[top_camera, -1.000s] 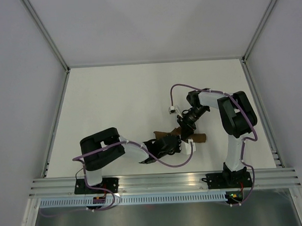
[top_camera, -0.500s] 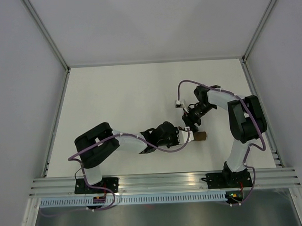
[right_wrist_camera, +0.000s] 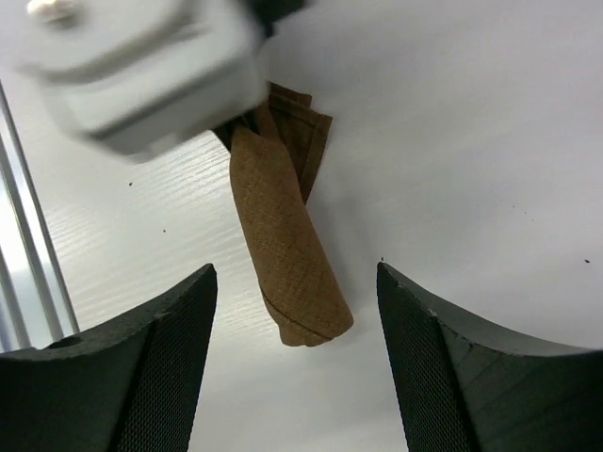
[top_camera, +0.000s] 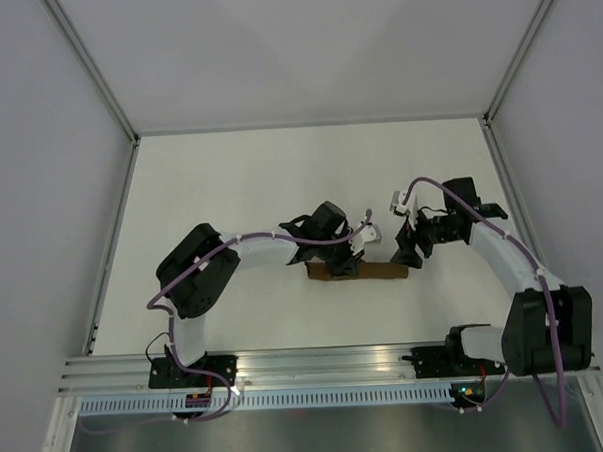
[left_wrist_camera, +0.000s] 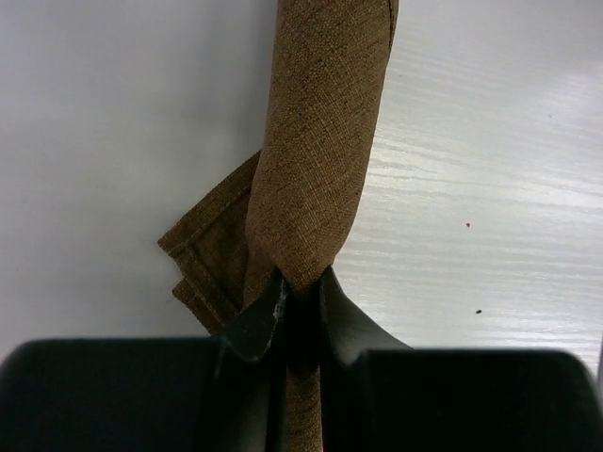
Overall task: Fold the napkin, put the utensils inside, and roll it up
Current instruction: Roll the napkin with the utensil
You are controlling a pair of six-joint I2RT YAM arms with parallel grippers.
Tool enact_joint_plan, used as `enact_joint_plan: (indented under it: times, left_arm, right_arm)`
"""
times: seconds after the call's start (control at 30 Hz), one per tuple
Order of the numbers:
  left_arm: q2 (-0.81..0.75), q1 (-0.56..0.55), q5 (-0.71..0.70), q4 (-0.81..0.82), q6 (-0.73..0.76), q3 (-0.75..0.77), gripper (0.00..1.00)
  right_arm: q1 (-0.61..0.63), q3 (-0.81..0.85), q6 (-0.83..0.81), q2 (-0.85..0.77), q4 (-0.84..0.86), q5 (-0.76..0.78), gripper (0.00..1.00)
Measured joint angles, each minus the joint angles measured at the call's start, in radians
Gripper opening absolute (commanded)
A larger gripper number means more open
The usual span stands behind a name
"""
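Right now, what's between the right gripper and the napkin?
Only bare table. In the right wrist view, the end of the rolled napkin sits on the table, beyond and below the open right gripper, touching neither finger.

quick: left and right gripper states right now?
Left gripper: closed on the rolled napkin.
Right gripper: open, jaws wide apart, holding nothing.

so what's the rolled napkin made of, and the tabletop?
napkin: woven cloth, matte brown. A coarse linen-like weave and a stitched hem show; the fibre is unclear.
table: white, with faint wood-grain lines and a soft sheen, probably laminate.
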Motion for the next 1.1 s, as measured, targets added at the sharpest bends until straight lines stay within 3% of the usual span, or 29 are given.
enact_joint_plan:
  times: [0.17, 0.37, 0.6, 0.9, 1.1]
  left_arm:
    - [0.089, 0.054, 0.151, -0.13, -0.038, 0.129, 0.1]
    - [0.172, 0.103, 0.291, -0.228, -0.071, 0.228, 0.13]
    - [0.257, 0.141, 0.408, -0.329, -0.096, 0.328, 0.17]
    - [0.309, 0.146, 0.469, -0.415, -0.1, 0.393, 0.23]
    - [0.322, 0.146, 0.471, -0.444, -0.1, 0.414, 0.33]
  right_arm:
    - [0.069, -0.195, 0.021, -0.262, 0.152, 0.077, 0.74]
    - [0.275, -0.358, 0.031, -0.378, 0.333, 0.245, 0.74]
    - [0.469, -0.436, 0.03, -0.314, 0.496, 0.427, 0.73]
    - [0.609, -0.445, 0.04, -0.17, 0.634, 0.575, 0.72]
    - [0.629, -0.436, 0.048, -0.106, 0.691, 0.61, 0.59]
